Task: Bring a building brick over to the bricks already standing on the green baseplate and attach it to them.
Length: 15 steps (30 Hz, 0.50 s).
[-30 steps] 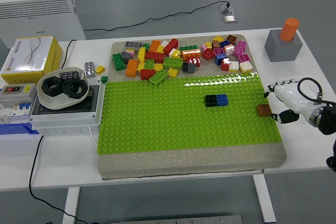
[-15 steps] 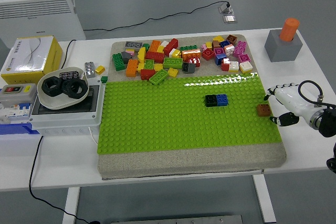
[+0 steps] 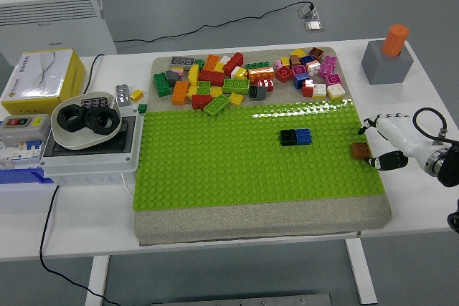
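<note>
A black brick (image 3: pixel 287 137) and a blue brick (image 3: pixel 303 135) stand joined side by side on the green baseplate (image 3: pixel 215 170), right of its middle. A brown brick (image 3: pixel 358 150) sits at the baseplate's right edge. My right hand (image 3: pixel 368 145), white with dark fingertips, comes in from the right and lies just beside the brown brick. Its fingers (image 3: pixel 364 126) are spread above the brick and its thumb is below it, with no clear grip on it. A pile of loose coloured bricks (image 3: pixel 244 77) lies beyond the baseplate. My left arm is out of view.
A grey block with an orange cylinder (image 3: pixel 388 55) stands at the back right. At the left are a white bowl of black rings (image 3: pixel 86 120) on a grey electrical box (image 3: pixel 90 159), and a yellow box (image 3: pixel 39 77). A grey mat (image 3: pixel 265 220) lies under the baseplate.
My right hand has barely moved. The brown brick has stayed at the baseplate's right edge.
</note>
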Each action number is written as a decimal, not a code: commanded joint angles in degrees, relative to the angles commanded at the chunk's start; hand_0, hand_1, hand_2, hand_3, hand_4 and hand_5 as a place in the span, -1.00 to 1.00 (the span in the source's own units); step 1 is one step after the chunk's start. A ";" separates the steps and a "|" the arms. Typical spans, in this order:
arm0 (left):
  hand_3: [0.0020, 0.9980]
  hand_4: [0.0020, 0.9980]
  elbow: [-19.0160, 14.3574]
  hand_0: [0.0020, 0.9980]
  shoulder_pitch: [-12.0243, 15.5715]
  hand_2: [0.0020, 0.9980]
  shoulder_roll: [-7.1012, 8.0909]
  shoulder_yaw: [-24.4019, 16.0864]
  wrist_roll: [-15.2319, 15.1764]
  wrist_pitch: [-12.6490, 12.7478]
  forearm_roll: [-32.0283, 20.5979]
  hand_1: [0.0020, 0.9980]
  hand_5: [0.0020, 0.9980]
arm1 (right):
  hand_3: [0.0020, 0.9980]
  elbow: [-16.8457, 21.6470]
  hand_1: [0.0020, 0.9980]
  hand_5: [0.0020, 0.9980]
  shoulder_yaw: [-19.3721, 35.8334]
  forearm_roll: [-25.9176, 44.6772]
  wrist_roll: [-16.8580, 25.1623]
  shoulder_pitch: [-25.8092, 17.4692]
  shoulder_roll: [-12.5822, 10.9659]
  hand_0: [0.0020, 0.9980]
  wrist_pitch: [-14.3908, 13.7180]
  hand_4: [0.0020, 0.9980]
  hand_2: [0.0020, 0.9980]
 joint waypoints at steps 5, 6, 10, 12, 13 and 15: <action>0.64 0.61 0.00 0.47 -0.12 0.42 0.04 0.06 0.00 -0.01 0.06 0.46 1.00 | 0.32 -0.01 0.56 -0.21 2.93 5.60 4.93 -2.22 0.10 0.65 -4.29 0.45 0.55; 0.64 0.61 0.00 0.47 -0.15 0.42 0.06 0.06 -0.01 -0.02 0.11 0.46 1.00 | 0.32 0.03 0.56 -0.21 3.52 6.47 5.74 -2.68 0.18 0.65 -5.13 0.45 0.55; 0.64 0.61 0.00 0.47 -0.15 0.41 0.06 0.36 -0.16 0.13 -0.50 0.47 1.00 | 0.30 0.14 0.39 -0.19 7.17 10.35 9.75 -5.54 1.61 0.53 -9.67 0.40 0.46; 0.64 0.61 0.00 0.47 -0.17 0.41 0.00 0.40 -0.17 0.20 -0.62 0.47 1.00 | 0.30 0.14 0.39 -0.19 8.84 11.78 11.43 -6.81 2.70 0.53 -11.97 0.40 0.46; 0.64 0.61 0.00 0.47 -0.19 0.41 -0.03 0.37 -0.16 0.22 -0.57 0.47 1.00 | 0.30 0.13 0.39 -0.19 9.24 12.09 11.81 -7.13 3.01 0.53 -12.53 0.40 0.46; 0.64 0.61 0.00 0.47 -0.31 0.41 -0.07 0.25 -0.11 0.23 -0.34 0.47 1.00 | 0.30 0.01 0.39 -0.19 9.96 12.65 12.59 -7.80 3.72 0.53 -13.58 0.40 0.46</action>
